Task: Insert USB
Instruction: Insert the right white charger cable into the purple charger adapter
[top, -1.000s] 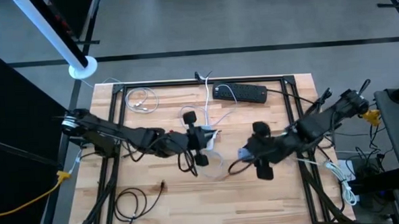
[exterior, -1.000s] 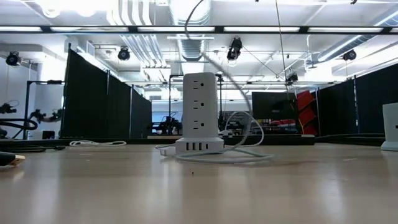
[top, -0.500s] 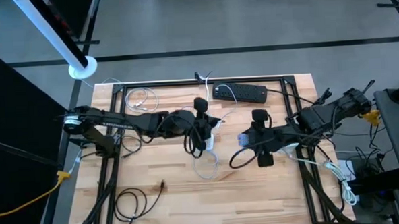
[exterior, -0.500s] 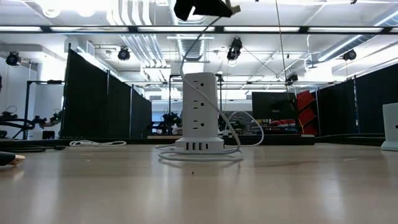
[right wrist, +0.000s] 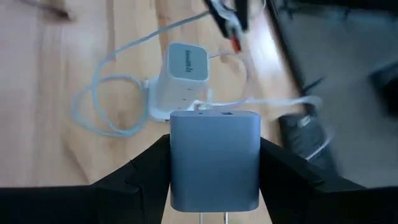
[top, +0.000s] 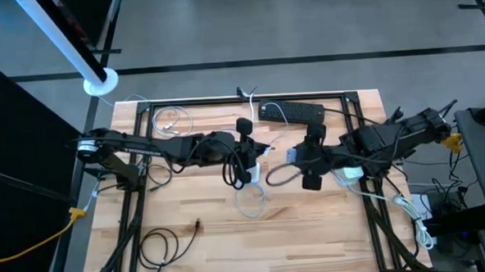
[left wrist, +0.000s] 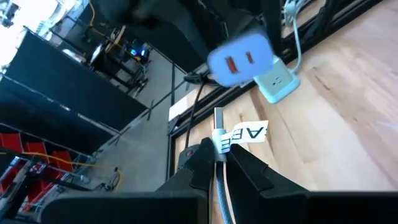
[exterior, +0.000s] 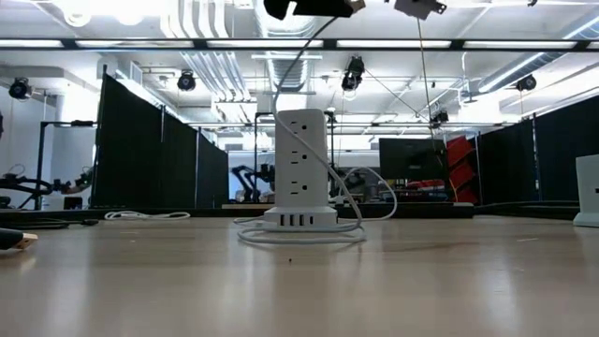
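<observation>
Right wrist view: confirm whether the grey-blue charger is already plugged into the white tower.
No. The charger sits between the right hand's fingers, apart from the tower.

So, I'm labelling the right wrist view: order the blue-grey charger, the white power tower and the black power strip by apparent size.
1. blue-grey charger, enlarged by nearness, in the right pincer.
2. white power tower.
3. black power strip, blurred and partly shown, so unsure.
</observation>
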Robot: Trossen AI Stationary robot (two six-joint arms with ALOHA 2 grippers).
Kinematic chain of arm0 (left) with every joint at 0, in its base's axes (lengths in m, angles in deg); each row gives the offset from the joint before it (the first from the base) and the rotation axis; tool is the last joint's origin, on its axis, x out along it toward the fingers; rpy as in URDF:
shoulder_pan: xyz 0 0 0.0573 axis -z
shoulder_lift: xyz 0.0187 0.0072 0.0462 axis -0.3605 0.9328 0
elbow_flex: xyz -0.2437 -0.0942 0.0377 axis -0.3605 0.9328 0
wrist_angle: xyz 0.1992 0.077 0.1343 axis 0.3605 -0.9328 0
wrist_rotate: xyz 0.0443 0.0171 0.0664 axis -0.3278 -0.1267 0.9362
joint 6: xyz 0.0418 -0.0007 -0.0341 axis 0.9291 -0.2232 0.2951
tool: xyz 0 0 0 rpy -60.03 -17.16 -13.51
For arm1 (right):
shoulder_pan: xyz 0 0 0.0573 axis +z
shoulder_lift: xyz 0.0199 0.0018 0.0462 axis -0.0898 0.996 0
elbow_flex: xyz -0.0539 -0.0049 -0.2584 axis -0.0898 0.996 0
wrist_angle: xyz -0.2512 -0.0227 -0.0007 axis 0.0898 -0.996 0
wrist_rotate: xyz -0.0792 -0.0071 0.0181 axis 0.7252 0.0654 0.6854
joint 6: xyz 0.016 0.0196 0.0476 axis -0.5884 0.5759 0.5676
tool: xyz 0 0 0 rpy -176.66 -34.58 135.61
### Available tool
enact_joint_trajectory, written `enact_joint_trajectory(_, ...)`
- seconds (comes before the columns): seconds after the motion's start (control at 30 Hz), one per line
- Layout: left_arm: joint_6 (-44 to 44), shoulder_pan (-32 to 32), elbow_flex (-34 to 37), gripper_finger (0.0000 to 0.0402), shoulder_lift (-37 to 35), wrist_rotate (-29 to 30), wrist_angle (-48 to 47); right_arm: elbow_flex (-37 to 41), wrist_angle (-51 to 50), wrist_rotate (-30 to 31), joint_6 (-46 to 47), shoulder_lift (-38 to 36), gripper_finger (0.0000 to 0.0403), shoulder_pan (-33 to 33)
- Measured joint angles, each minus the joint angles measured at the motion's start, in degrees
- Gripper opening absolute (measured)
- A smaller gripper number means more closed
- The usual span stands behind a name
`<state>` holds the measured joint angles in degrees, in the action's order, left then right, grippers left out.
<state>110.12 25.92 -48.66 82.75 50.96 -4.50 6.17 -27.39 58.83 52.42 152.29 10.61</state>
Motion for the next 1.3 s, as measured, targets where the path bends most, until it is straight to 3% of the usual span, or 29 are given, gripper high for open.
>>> enact_joint_trajectory(0.1, 3.1, 0.6, 0.0, 0.0016, -0.1, 3.0, 1.3, -0.4, 3.1, -12.5, 9.5, -0.2, 0.019, -3.2)
enact_joint_trajectory(0.37, 23.6, 4.2, 0.0, 0.0016, -0.2, 8.4, 11.3, -0.4, 20.5, -45.5, 19.5, -0.2, 0.019, -12.7)
enact_joint_trajectory(0.63, 37.6, 8.0, 0.0, 0.0016, -1.2, 12.0, 19.6, -0.5, 25.3, -68.2, 29.7, -2.3, 0.019, -19.4)
enact_joint_trajectory(0.9, 54.0, 8.8, 0.0, 0.0016, -1.2, 12.5, 23.4, -0.5, 33.9, -81.0, 40.8, -2.1, 0.019, -25.4)
enact_joint_trajectory(1.07, 61.8, 8.8, 0.0, 0.0016, -1.1, 11.4, 28.5, -0.9, 37.1, -80.6, 45.2, -1.9, 0.019, -27.4)
enact_joint_trajectory(1.3, 64.6, 8.8, 0.0, 0.0016, -1.1, 8.9, 31.7, -0.9, 41.2, -79.8, 50.5, -1.1, 0.019, -27.5)
